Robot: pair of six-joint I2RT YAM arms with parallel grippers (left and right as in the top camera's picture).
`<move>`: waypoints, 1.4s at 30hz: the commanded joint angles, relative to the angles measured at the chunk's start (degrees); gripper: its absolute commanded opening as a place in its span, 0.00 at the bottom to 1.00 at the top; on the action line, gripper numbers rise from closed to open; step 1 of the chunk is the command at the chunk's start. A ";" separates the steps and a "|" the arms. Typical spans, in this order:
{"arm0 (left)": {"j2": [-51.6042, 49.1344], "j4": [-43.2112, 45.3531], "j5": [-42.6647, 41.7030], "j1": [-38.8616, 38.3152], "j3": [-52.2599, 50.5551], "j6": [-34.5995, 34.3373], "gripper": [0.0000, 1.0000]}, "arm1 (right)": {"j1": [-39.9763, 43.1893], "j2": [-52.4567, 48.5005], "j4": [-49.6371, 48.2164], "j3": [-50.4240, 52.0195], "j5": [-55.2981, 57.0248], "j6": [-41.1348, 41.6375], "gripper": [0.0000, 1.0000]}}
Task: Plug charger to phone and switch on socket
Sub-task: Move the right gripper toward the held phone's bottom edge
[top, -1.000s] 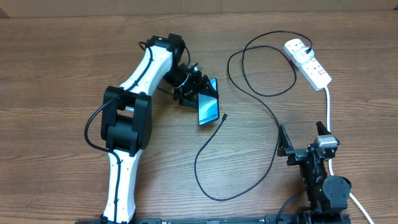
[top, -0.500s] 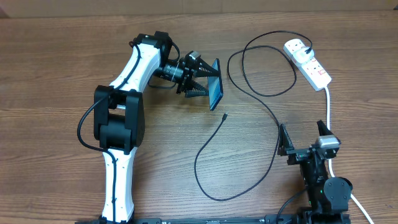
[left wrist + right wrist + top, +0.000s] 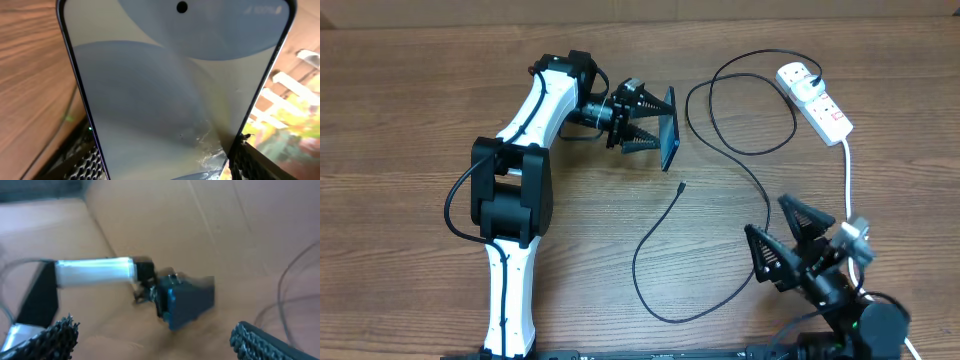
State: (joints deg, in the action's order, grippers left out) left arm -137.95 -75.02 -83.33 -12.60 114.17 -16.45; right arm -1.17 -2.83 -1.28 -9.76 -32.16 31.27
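Observation:
My left gripper [image 3: 663, 122] is shut on the phone [image 3: 670, 135] and holds it off the table, standing on edge in the overhead view. The phone's pale blue screen [image 3: 175, 90] fills the left wrist view, with a finger [image 3: 80, 160] pressing each long side. The charger's black cable [image 3: 650, 240] loops across the wood. Its connector tip [image 3: 680, 186] lies loose just below the phone, and its white plug [image 3: 798, 72] sits in the socket [image 3: 825, 108] at the far right. My right gripper [image 3: 765, 214] is open and empty near the front right, tilted toward the phone [image 3: 187, 300].
The socket's thick white cord [image 3: 848, 175] runs down the right side past my right arm. The left arm [image 3: 520, 170] stretches over the left half of the table. A cable loop [image 3: 740, 100] lies between the phone and the socket.
My left gripper has raised the phone from the table, turned it on edge and carried it toward the far side. In the last half second my right gripper swung over and tilted left.

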 commanded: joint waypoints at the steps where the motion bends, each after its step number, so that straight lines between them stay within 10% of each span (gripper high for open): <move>1: -0.59 0.02 -7.21 0.70 1.77 -1.33 0.59 | -0.26 -7.61 16.15 -15.34 6.27 -4.74 1.00; 7: -0.59 0.04 -7.21 0.70 1.77 -2.05 0.60 | -0.79 -30.62 41.16 -37.13 3.23 -12.57 1.00; 13: -0.59 0.02 -7.21 0.70 1.77 -2.89 0.60 | -2.73 -46.14 29.59 -43.43 -24.09 -10.69 0.99; 26: -0.59 0.02 -7.21 0.70 1.77 -2.93 0.60 | -40.19 -74.14 54.16 -67.08 51.60 5.90 1.00; 34: -0.59 0.00 -7.23 0.68 1.77 -4.44 0.61 | -44.04 -82.75 51.60 -67.65 61.55 17.42 1.00; 42: -0.59 -0.17 -7.23 0.68 1.77 -5.49 0.61 | -43.98 -85.46 45.97 -67.60 68.15 16.50 0.67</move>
State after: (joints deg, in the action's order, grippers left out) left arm -137.95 -75.13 -87.05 -12.60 114.21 -21.06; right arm -45.08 -88.53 45.76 -76.31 30.28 46.92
